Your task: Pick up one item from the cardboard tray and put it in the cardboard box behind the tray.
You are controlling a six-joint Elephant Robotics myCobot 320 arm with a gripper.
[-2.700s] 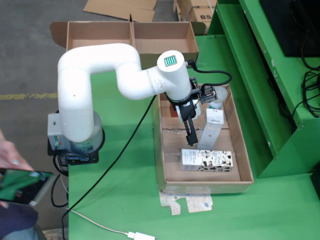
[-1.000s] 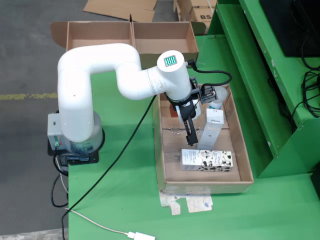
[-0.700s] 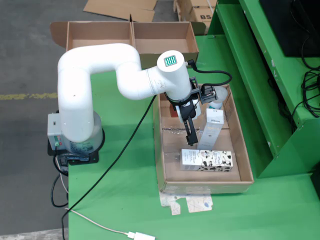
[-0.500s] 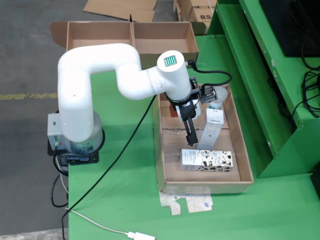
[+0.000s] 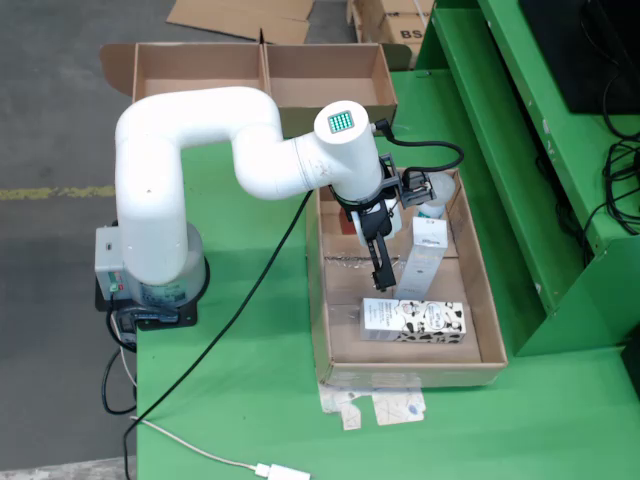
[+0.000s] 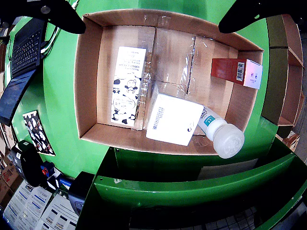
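Green-painted table (image 5: pixel 250 400) under everything, with grey concrete floor (image 5: pixel 60 120) on the left of the fixed view and a yellow line (image 5: pixel 50 192) painted across it.

Seen only from the fixed view: white arm (image 5: pixel 200 140) on a round base at the table edge, bent over the cardboard tray (image 5: pixel 340 350). Behind the tray, the cardboard box (image 5: pixel 260 60), open on top and divided in two compartments.

Seen only from the gripper's view: red box (image 6: pixel 230 71) standing upright near the right wall of the tray, not visible from the fixed camera. Also only there: two black fingers (image 6: pixel 57 14) spread wide at the upper corners, holding nothing, high over the tray floor. In the fixed view, gripper (image 5: pixel 380 275) hanging over the middle of the tray, its opening impossible to judge from that side.

Inside the tray, in both views: long carton (image 6: pixel 125 86) with cow pattern, lying flat along one end wall; white box (image 6: pixel 172 120) standing upright, just beside the carton; bottle (image 6: pixel 221 135) with a white cap, just beside the white box and close to the wall. All four items in the tray.

Around: green metal frame (image 5: pixel 520 150) close along the right side of the tray in the fixed view; black cable (image 5: pixel 250 290) running from the arm across the table; thin white cable (image 5: pixel 200 455) near the front edge. At the left edge of the gripper's view, laptop keyboard (image 6: pixel 26 48) and, lower, a sheet with printed photos (image 6: pixel 36 132).
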